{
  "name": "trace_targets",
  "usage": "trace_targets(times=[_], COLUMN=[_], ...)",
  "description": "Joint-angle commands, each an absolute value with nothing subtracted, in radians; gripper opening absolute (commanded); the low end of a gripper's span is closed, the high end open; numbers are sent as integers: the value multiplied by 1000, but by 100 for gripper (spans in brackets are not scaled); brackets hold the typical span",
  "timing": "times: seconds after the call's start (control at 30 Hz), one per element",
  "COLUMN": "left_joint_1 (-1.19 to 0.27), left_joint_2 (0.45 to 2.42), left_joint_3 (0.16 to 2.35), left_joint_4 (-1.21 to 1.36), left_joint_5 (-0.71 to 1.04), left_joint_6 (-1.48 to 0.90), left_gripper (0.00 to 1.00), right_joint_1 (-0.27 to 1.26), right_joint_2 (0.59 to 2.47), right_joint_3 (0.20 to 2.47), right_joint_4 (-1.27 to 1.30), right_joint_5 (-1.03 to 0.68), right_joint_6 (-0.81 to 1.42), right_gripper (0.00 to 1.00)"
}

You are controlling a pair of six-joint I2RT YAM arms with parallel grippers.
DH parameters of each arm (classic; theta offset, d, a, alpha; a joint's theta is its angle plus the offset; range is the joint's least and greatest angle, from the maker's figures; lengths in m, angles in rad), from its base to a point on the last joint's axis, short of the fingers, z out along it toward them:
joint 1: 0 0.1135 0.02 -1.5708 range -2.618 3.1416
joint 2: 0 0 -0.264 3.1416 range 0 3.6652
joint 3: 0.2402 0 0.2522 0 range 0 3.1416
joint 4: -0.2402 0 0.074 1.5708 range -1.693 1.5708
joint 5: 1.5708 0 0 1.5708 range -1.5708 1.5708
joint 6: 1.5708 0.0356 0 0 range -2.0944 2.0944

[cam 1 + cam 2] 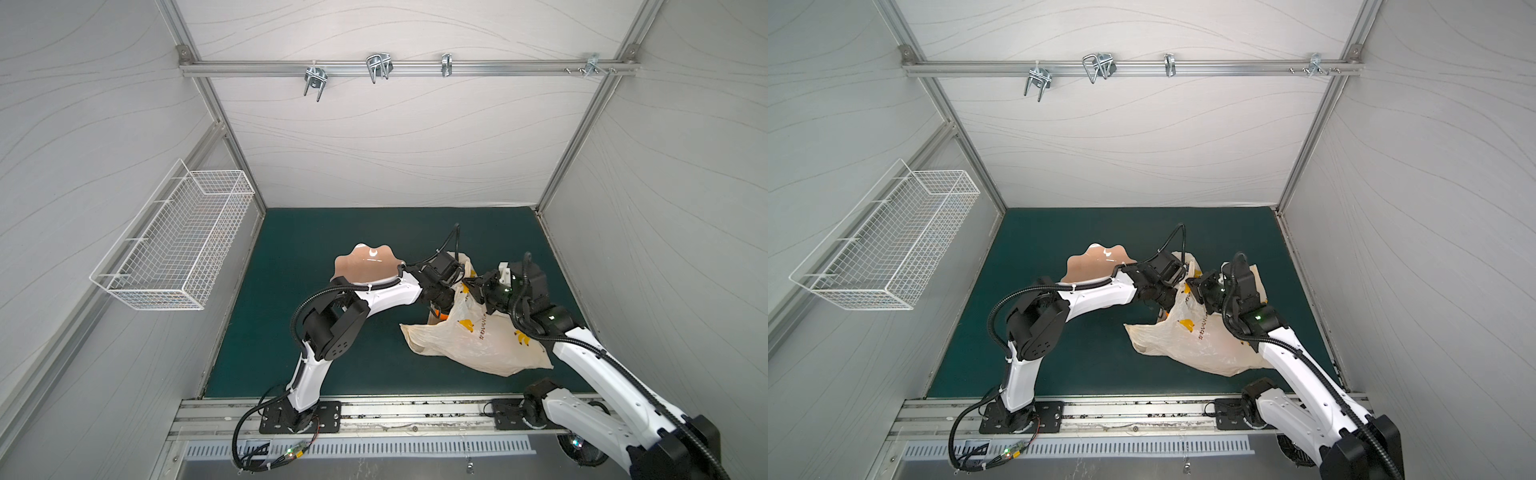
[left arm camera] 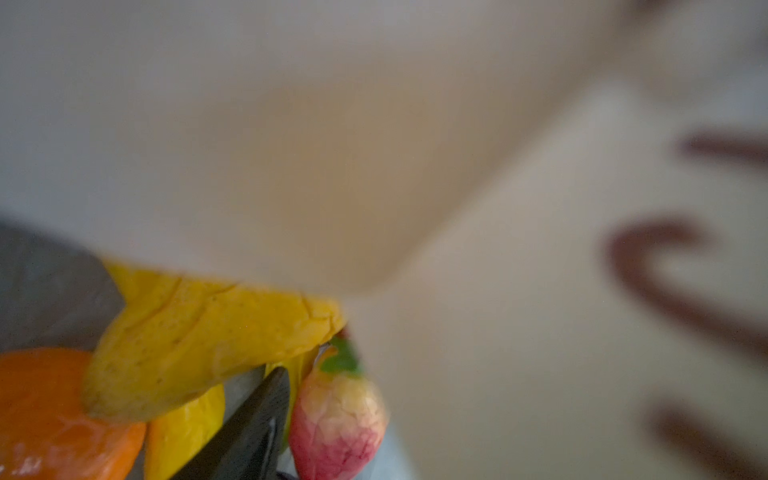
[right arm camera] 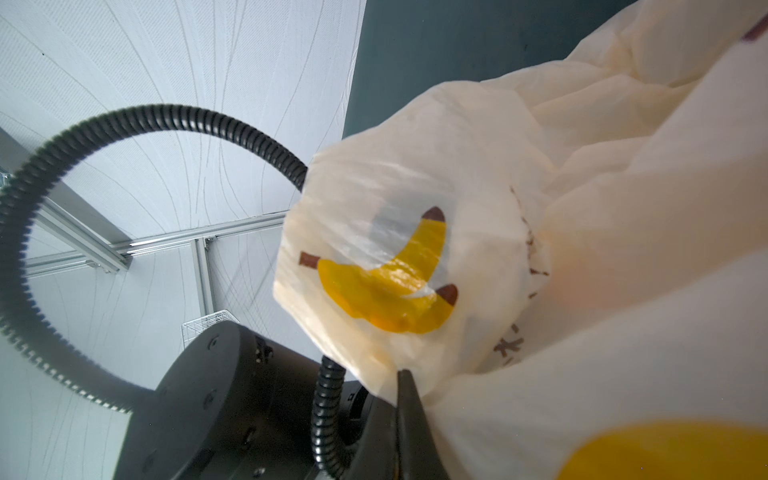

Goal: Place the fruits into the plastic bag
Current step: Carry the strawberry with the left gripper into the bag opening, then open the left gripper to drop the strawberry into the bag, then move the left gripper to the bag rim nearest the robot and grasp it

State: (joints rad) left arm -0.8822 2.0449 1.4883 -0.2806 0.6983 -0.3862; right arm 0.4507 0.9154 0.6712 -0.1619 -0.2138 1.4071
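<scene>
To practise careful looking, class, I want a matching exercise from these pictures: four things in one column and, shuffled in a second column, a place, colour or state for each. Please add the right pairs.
Column one:
1. wire basket
2. bowl
3. plastic bag
4. orange

Column two:
A. pinched at its edge by the right tool
B. pink, with a wavy rim
C. beside a yellow banana
D. hung on the side wall

Pairs: 1-D, 2-B, 3-A, 4-C.
</scene>
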Motion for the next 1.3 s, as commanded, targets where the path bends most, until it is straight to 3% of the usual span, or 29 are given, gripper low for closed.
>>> trace_targets(times=[0.0, 0.27, 1.27], left_joint_1=[-890, -878, -714], left_joint_2=[2034, 1988, 1667], left_joint_3=[1512, 1475, 1145], left_joint_4=[-261, -254, -264], left_joint_5=[701, 669, 662], left_joint_6=[-371, -374, -261], left_gripper=[76, 88, 88], right_joint_1=[457, 458, 454], right_joint_2=[914, 900, 858], right_joint_3=[675, 673, 671], right_joint_4=[-133, -147, -184], right_joint_5=[-211, -201, -191], right_joint_6=[1430, 1427, 1428], right_gripper=[0, 0, 0])
